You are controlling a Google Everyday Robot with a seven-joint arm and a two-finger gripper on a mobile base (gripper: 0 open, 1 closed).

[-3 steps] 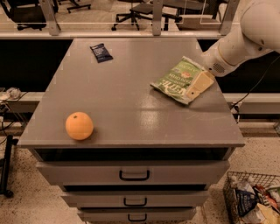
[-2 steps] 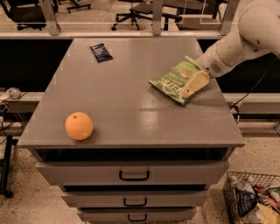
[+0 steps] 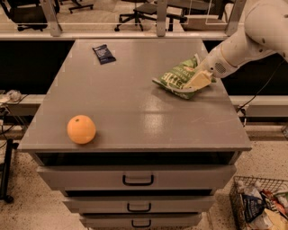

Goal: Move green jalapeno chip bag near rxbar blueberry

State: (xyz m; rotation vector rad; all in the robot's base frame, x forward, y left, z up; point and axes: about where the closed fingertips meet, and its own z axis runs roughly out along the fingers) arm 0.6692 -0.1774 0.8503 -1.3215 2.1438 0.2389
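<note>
The green jalapeno chip bag (image 3: pixel 174 78) is on the right side of the grey cabinet top (image 3: pixel 135 103), its right end raised. My gripper (image 3: pixel 198 80) comes in from the right on a white arm and is closing on the bag's right end, with a cream finger (image 3: pixel 196 81) lying over it. The rxbar blueberry (image 3: pixel 104 54), a small dark navy wrapper, lies flat at the far left of the top, well apart from the bag.
A round orange (image 3: pixel 81 129) sits near the front left edge. The cabinet has drawers (image 3: pixel 137 179) below. A wire basket of packets (image 3: pixel 261 204) stands on the floor at the lower right. Office chairs (image 3: pixel 139 11) stand behind a rail at the back.
The gripper and the chip bag have shifted a little to the left together. The orange and the rxbar have not moved.
</note>
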